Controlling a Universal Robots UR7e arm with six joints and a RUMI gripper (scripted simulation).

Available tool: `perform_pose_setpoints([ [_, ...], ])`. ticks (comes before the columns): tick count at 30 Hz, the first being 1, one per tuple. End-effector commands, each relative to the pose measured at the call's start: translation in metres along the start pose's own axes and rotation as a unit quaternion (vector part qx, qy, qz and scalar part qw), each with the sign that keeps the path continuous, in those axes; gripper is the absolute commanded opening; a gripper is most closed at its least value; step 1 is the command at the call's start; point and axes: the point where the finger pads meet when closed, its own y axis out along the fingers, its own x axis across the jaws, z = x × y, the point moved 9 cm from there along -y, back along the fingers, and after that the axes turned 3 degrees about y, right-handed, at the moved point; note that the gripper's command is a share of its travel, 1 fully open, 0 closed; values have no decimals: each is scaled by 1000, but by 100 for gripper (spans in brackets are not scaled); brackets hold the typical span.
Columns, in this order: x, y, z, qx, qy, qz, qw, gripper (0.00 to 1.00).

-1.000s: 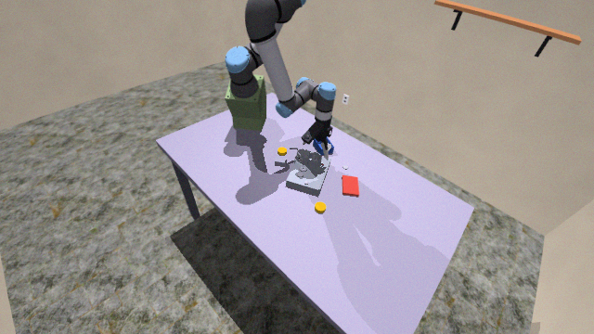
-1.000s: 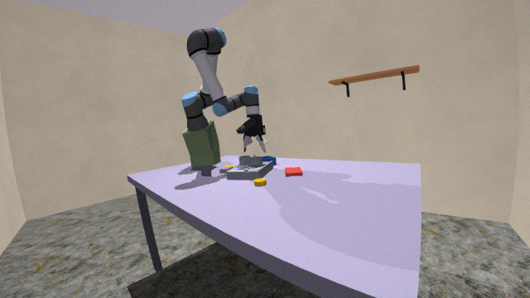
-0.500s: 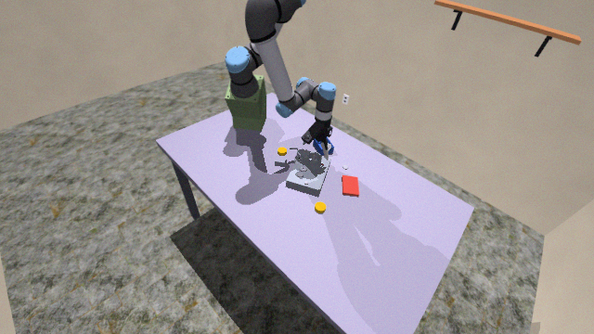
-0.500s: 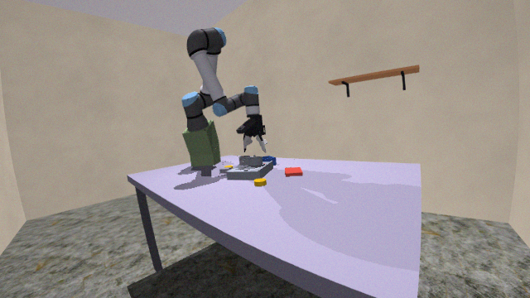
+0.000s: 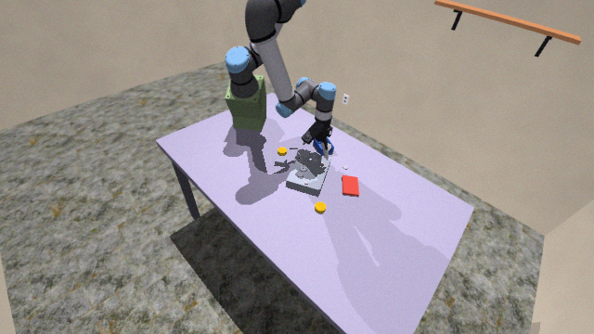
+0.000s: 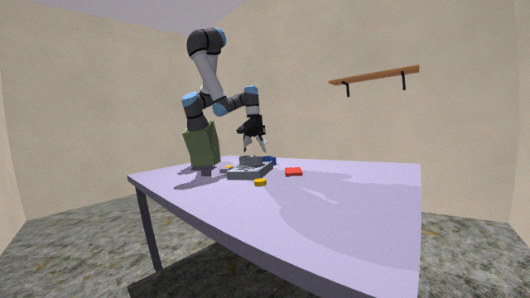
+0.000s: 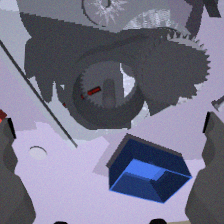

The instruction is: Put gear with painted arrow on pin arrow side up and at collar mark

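The gripper [image 6: 254,144] hung with its jaws spread fully apart and nothing between them, above the grey base plate [image 5: 308,182] near the far long edge of the table [image 5: 371,260], toward the corner where the arm's green pedestal [image 5: 246,111] stood. The gear with the painted arrow [image 7: 100,95] sat low around the pin [image 7: 108,90], red arrow upward, so it looked released and seated; whether the arrow met the collar mark could not be told. A blue box [image 7: 150,172] lay just beside the plate

Collar mark (shadowed) unreadable; hand [image 7: 112,150] fingertips cropped.
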Motion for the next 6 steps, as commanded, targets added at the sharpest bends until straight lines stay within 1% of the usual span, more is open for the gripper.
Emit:
perform_pose_setpoints([
  [1, 0, 0, 0, 0, 0, 1, 1000, 100],
  [6, 0, 0, 0, 0, 0, 1, 1000, 100],
])
